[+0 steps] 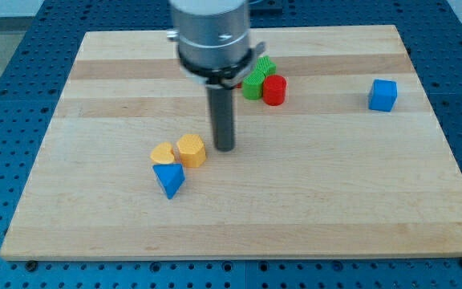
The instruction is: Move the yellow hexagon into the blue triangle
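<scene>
Yellow and chunky, the yellow hexagon (191,150) sits a little left of the middle of the pale wooden worktop (319,193), its flat top face lighter than its shaded side walls, with the six-sided outline readable from above. Touching it on the view's left is a second yellow block (163,154), more orange in tone and rounded in outline; I cannot make out its exact shape. Just below that pair lies the blue triangle (169,178), one corner pointing toward the view's bottom, its top edge close under the orange-yellow block and near the hexagon's lower left, though I cannot tell whether the hexagon touches it.

My end effector has nothing to spread or pinch: it is a plain dark rod, and my tip (225,148) rests on the board just beside the hexagon on the view's right, with a narrow gap between them.

Toward the view's top, partly hidden behind my arm's housing, a green block (255,80) and a red cylinder (274,90) stand touching. Well apart, near the right edge, sits a blue cube (382,95)
</scene>
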Controlling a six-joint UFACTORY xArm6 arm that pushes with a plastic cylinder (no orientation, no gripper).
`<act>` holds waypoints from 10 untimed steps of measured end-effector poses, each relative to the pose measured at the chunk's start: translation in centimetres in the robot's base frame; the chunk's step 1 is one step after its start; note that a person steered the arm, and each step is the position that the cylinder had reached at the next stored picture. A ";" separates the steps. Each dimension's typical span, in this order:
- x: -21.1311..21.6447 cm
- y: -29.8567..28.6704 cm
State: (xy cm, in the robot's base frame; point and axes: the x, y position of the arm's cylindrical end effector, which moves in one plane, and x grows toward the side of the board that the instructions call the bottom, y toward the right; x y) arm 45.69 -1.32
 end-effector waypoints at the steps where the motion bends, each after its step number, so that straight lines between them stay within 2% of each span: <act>1: -1.9 -1.6; 3: -1.3 -6.1; 4: 1.7 -6.4; 6: 2.8 -6.3; 7: -0.3 -1.7; 9: 5.7 16.1; 10: 1.5 23.7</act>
State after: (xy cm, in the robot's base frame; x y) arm 47.23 22.37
